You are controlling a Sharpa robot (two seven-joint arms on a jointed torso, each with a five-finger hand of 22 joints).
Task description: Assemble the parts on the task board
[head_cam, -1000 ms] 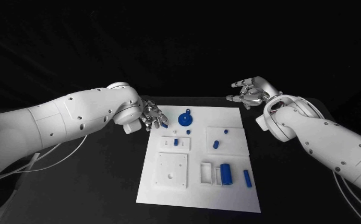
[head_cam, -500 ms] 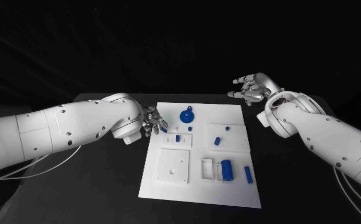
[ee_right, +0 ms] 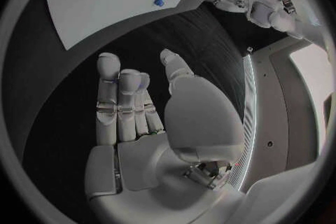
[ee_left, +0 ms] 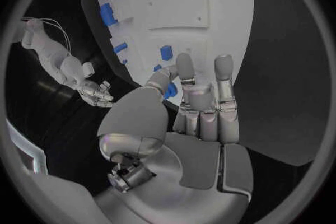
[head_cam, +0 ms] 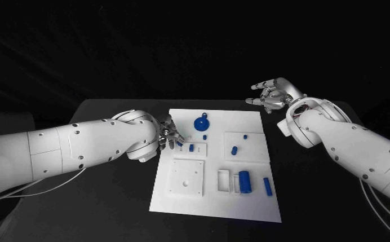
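Observation:
The white task board (head_cam: 252,208) lies in the middle of the black table. On it are a blue round disc (head_cam: 202,123), a small blue peg (head_cam: 204,137), a blue piece in a small white frame (head_cam: 191,148), two blue pieces (head_cam: 233,152) to the right, a blue cylinder (head_cam: 244,183) and a blue bar (head_cam: 267,186). My left hand (head_cam: 167,135) hovers at the board's left edge and pinches a small blue part (ee_left: 171,89) between thumb and finger. My right hand (head_cam: 272,94) hangs open beyond the board's far right corner, holding nothing; its palm (ee_right: 140,123) faces the table.
A white square plate (head_cam: 187,178) with a hole and a white slotted block (head_cam: 224,180) sit on the board's near half. Bare black table (head_cam: 114,197) lies on both sides of the board. My left forearm (head_cam: 73,149) crosses the table's left side.
My left arm has moved a little, and its hand has slid slightly toward the near side along the board's left edge. My right hand has barely moved.

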